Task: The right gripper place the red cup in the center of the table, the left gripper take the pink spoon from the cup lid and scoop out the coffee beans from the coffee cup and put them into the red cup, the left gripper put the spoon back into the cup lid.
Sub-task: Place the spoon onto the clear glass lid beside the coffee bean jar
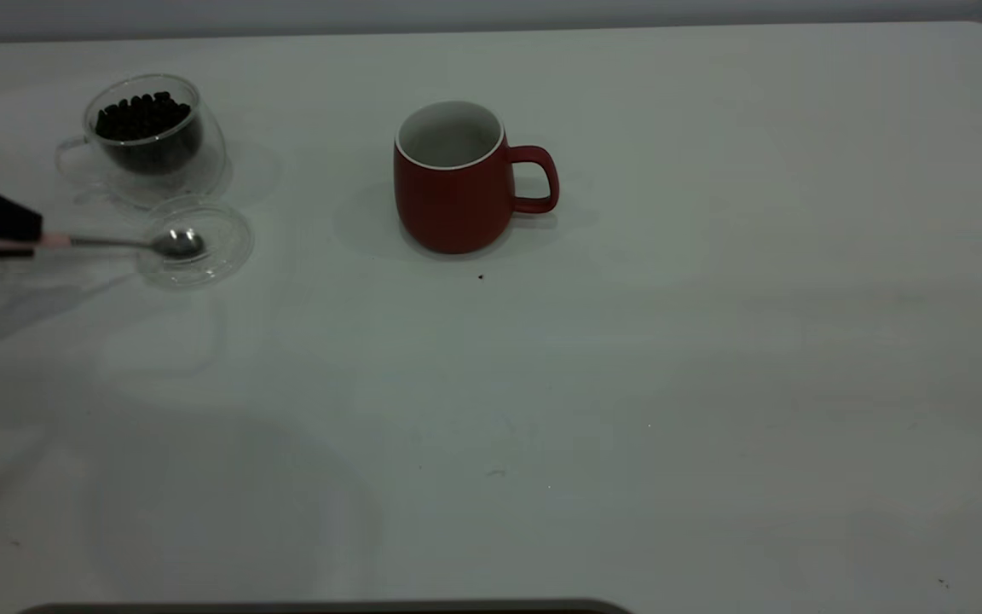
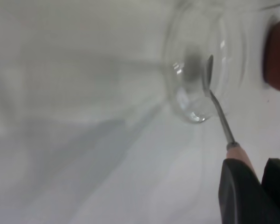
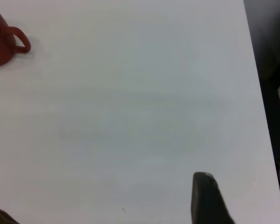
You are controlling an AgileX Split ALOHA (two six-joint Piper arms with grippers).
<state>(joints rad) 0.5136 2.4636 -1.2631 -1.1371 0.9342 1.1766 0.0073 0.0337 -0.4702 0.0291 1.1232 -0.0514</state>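
The red cup point(image 1: 457, 196) stands upright mid-table with its handle to the right; it also shows in the left wrist view point(image 2: 277, 56) and the right wrist view point(image 3: 0, 44). The coffee cup point(image 1: 205, 162) stands at the far left, filled with coffee beans point(image 1: 143, 115). The cup lid point(image 1: 235, 247) lies just in front of it. My left gripper point(image 1: 31, 239) at the left edge is shut on the pale handle of the pink spoon point(image 1: 177, 243), whose bowl is in the lid point(image 2: 191, 107). My right gripper point(image 3: 205, 200) is off to the right, empty.
The white table point(image 1: 627, 384) stretches wide to the right and front of the red cup, with a few dark specks. Its right edge point(image 3: 258, 93) shows in the right wrist view.
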